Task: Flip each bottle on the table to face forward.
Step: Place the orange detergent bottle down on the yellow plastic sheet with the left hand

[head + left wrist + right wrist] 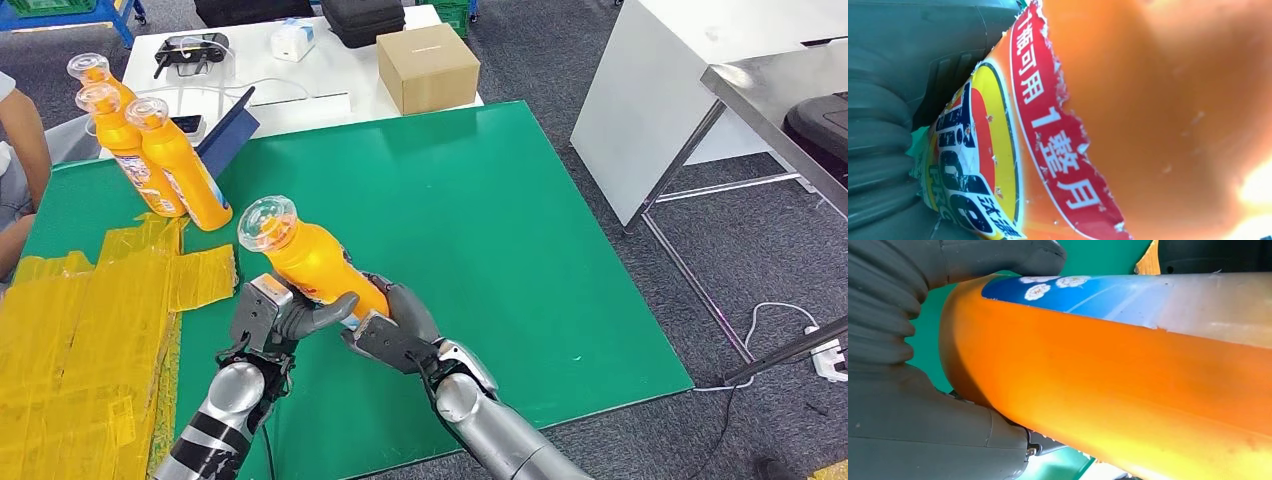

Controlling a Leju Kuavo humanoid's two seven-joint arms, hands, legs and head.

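At the upper left of the head view you have three orange bottles (165, 160) standing together on the green surface (480, 220), with yellow sheets (90, 330) spread below them at the left edge. Just right of those, lower centre, your left hand (285, 315) wraps its fingers round the lower body of a fourth orange bottle (310, 262) — tilted, clear cap toward the upper left. Your right hand (395, 325) clasps the same bottle from the other side, near its base. The left wrist view puts the torn red and yellow label (998, 160) close against that hand; the right wrist view shows a blue flowered patch (1058, 292).

You look to be mid-turn on this bottle, with both hands sharing it. The next move calls for rotating it so the label faces forward, then setting it upright — probably beside the standing three. Keep one hand firm before the other lets go.
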